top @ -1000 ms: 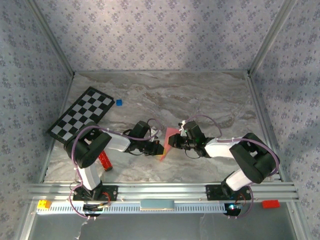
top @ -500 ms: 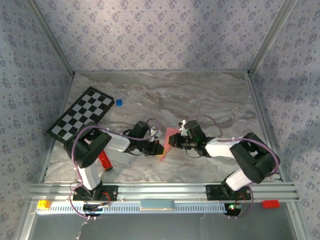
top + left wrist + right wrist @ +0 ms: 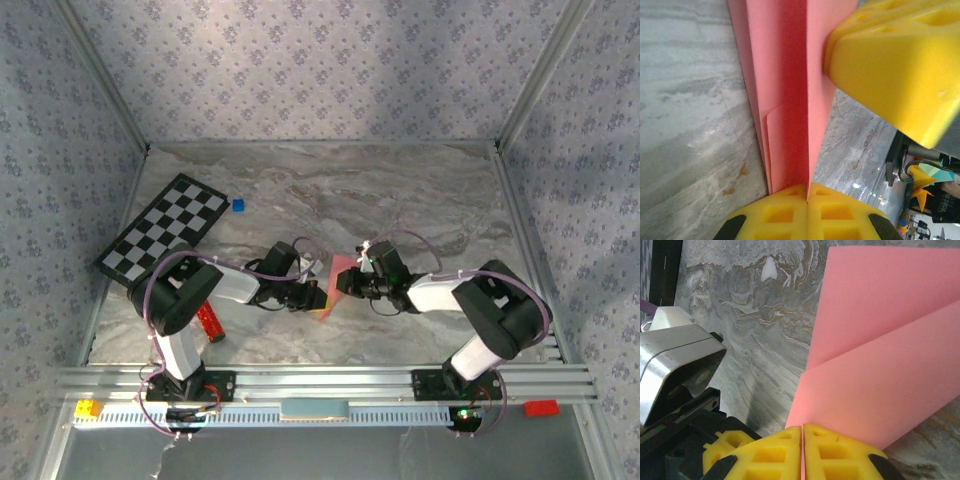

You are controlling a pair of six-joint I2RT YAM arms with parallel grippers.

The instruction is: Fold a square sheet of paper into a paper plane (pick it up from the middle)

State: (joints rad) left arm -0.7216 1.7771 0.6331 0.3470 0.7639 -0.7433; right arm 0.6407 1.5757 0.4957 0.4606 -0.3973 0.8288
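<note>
From the top external view, the folded pink paper is held up off the marble desk, near its front middle, between the two arms. The left gripper reaches in from the left and the right gripper from the right. Both are closed on the paper, close to each other. A black-and-white checkerboard lies at the back left, with a tiny blue cube just beside its right corner. A red glittery bar lies on the desk by the left arm's elbow. On the front rail sit a yellow brick at the left and a red brick at the right.

In the left wrist view, the pink paper is seen almost edge-on, its layers standing upright above the desk, with a small folded flap low on its left face. The left gripper has its yellow jaws pressed together on the paper's lower edge. A yellow finger of the right gripper presses the paper's right face at the upper right. Lettering on a dark thing in the lower right corner is too blurred to read.

In the right wrist view, the right gripper has its yellow jaws shut on a corner of the pink paper, which fans up and right in two overlapping layers. The left arm's silver and black body sits at the left, over the desk.
</note>
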